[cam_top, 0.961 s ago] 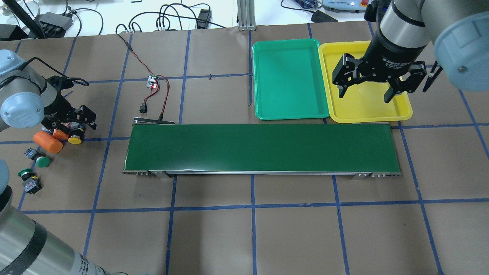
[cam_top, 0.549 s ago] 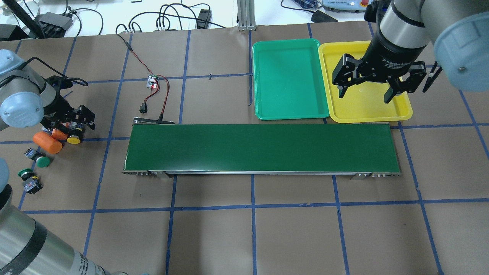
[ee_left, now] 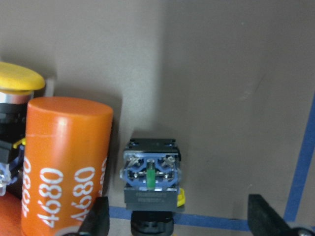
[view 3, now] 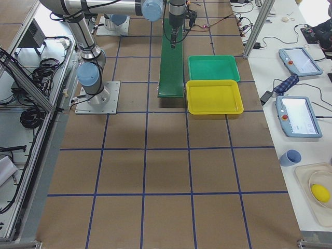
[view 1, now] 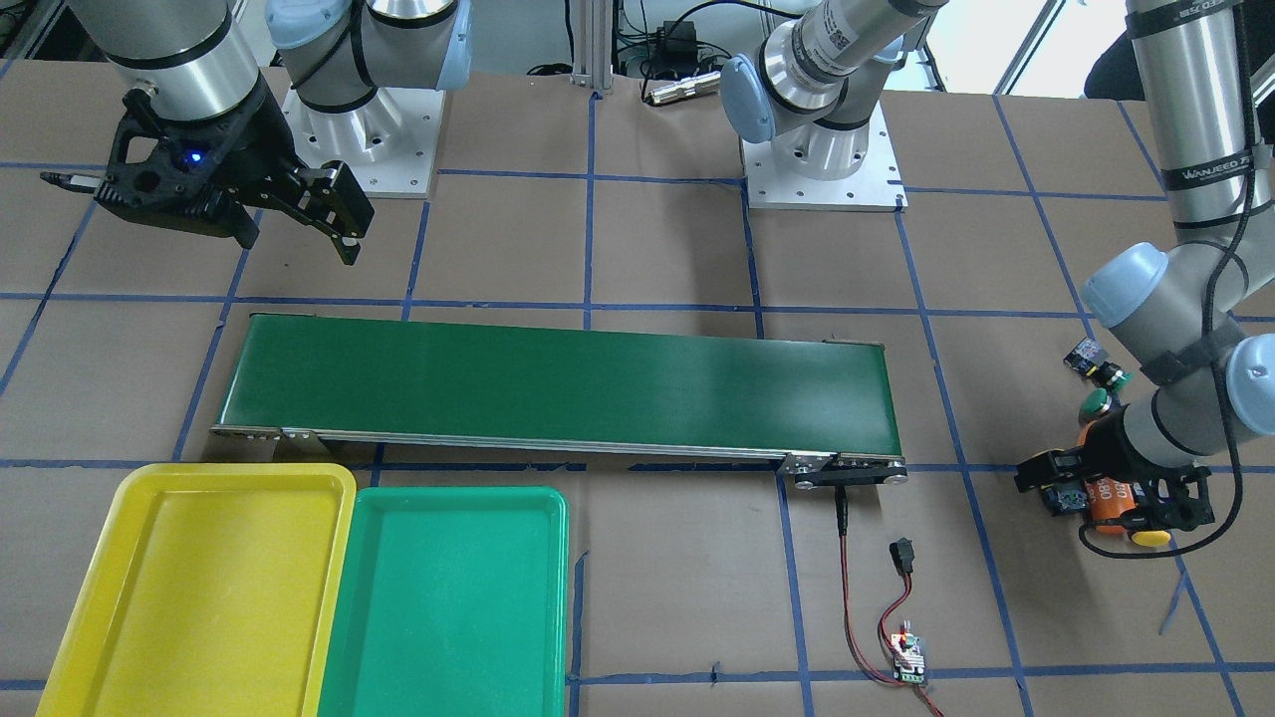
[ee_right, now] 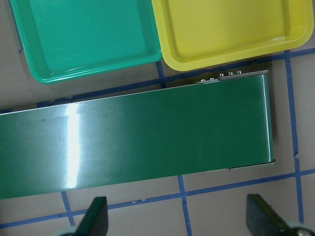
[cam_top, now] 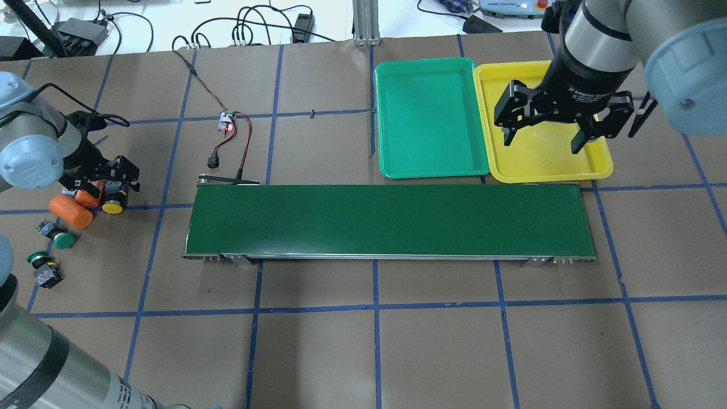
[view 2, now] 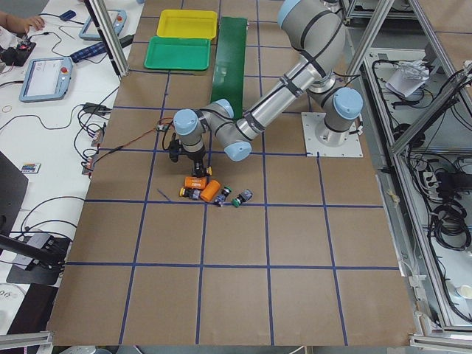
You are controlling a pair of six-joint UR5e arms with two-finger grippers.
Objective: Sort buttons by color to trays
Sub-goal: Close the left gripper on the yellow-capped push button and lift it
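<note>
The left tool [ee_left: 180,221] was spread wide open, down low at the left end of the tabletop [cam_top: 397,341]. Its fingers straddled one button [ee_left: 150,177] without touching it. Only the blocky black-grey body and blue terminal face showed in the wrist view. The cap was out of frame, so I couldn't call its colour.

My guess is these things are light, rigid plastic that won't squash. The flat sides of the body looked like the place to pinch. The domed cap is smooth and round, so it would probably slip.

An orange cylinder [ee_left: 66,157] sat just beside it, glossy and likely to roll if nudged. Beyond that was a yellow-capped button [ee_left: 17,83]. Two green-capped ones [cam_top: 63,240] [cam_top: 37,257] lay nearby along the same left edge.

The right tool [cam_top: 543,141] hung open and empty up high toward the right end, by the conveyor belt [cam_top: 386,218]. The green tray [cam_top: 426,113] and yellow tray [cam_top: 545,165] are shallow, shiny plastic. They sat touching by the far edge with nothing in them.
</note>
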